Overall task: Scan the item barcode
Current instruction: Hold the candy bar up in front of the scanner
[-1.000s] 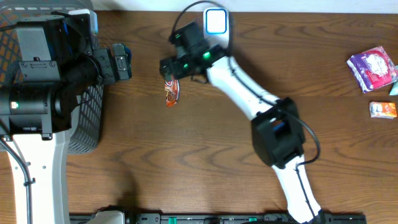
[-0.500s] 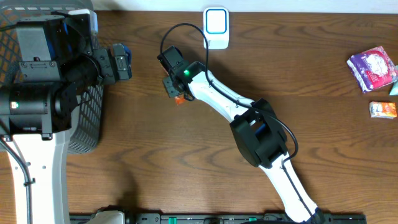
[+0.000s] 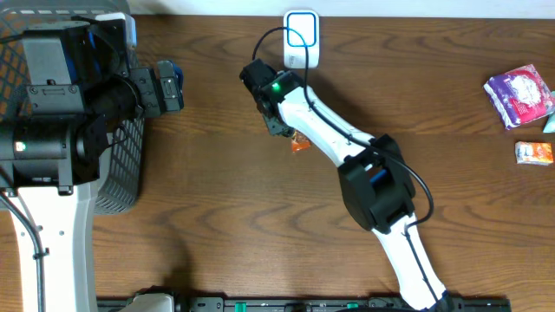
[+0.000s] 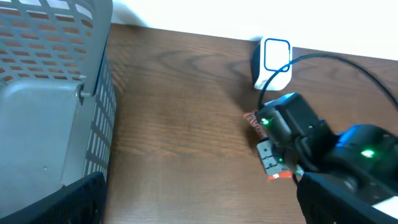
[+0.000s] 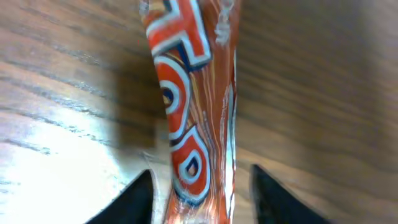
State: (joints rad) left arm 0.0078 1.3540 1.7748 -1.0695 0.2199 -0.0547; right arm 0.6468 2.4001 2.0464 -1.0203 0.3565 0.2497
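Right arm stretched out across the table (image 3: 217, 225), and its right end effector (image 3: 279, 121) is down low, just in front of the white scanner (image 3: 301, 39) at the far edge. The packet (image 3: 300, 144), orange and red, pokes out from under the end effector on the near side, close to the scanner but not on it.

Over to the right wrist camera: the packet (image 5: 189, 106) runs straight up the middle, lengthwise, right between the two dark fingers (image 5: 140, 199). The right end effector (image 5: 202, 177) is closed on the wrapper and holding it. Wood grain and a dark shadow sit close behind the wrapper.

From the left wrist, the same story side-on: red and orange bits of the packet (image 4: 280, 175) peek out around the black end effector, with the scanner (image 4: 273, 62) standing just behind.

The left end effector (image 3: 173, 85) hangs over by the grey basket (image 3: 121, 173), well away from the action. Its own camera shows the left end effector (image 4: 200, 186) spread wide with nothing in it, basket (image 4: 56, 74) filling the left of that view.

Far right of the table: a purple pack (image 3: 519, 94) and a small orange pack (image 3: 534, 152), well apart from everything else.
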